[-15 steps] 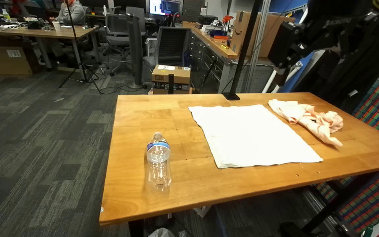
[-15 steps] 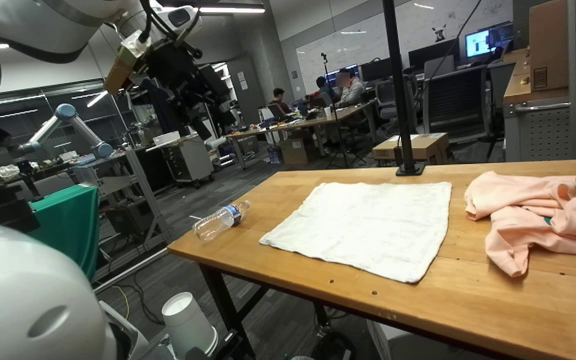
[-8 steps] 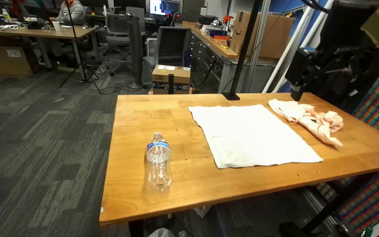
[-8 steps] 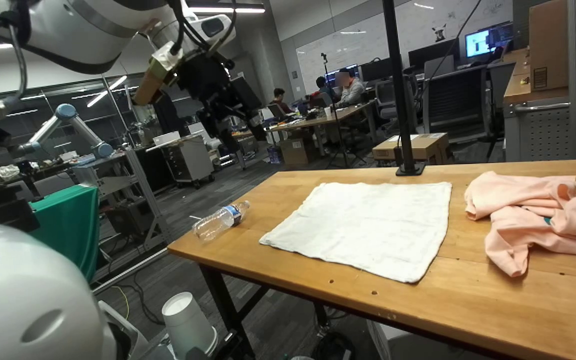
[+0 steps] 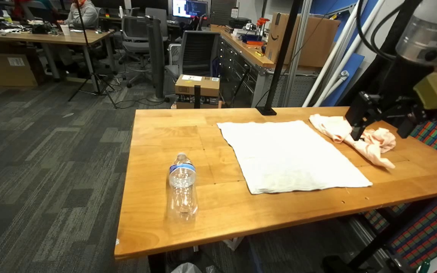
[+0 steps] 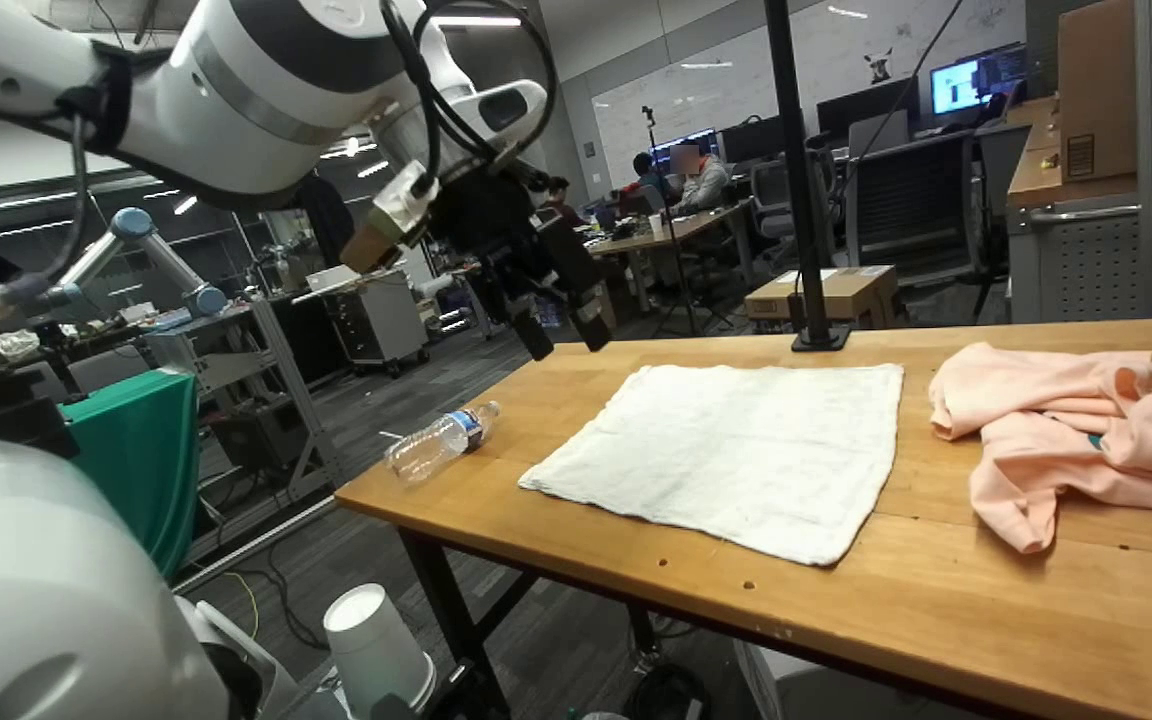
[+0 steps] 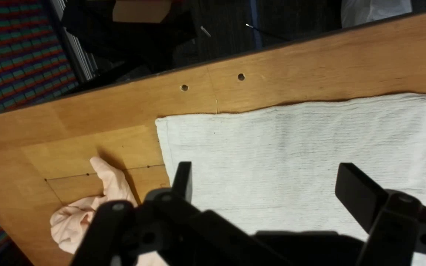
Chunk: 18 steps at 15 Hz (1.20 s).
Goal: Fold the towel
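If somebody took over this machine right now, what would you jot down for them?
Tool: open, empty, raised clear of the towel.
Things: the towel lies spread flat on the table, between a bunched pink cloth and a plastic bottle lying on its side.
Done: no fold plainly shows.
Left: probably grip an edge, fold it over, let go.
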Each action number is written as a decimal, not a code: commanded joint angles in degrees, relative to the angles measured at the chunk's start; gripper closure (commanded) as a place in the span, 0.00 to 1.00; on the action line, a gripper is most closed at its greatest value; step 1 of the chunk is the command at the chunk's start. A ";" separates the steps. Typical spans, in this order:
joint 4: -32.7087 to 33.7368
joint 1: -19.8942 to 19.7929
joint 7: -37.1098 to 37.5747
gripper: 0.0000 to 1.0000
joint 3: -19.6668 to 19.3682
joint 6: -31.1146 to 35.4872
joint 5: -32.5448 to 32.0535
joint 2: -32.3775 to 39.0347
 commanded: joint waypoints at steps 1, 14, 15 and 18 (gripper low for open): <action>-1.87 -4.09 2.03 0.00 -0.69 5.02 -2.49 0.80; -0.83 -14.59 9.23 0.00 -0.21 18.25 -9.57 10.54; 0.25 -15.05 9.33 0.00 -0.04 18.96 -10.11 12.23; 4.26 -15.52 8.89 0.00 -0.41 19.49 -11.60 17.25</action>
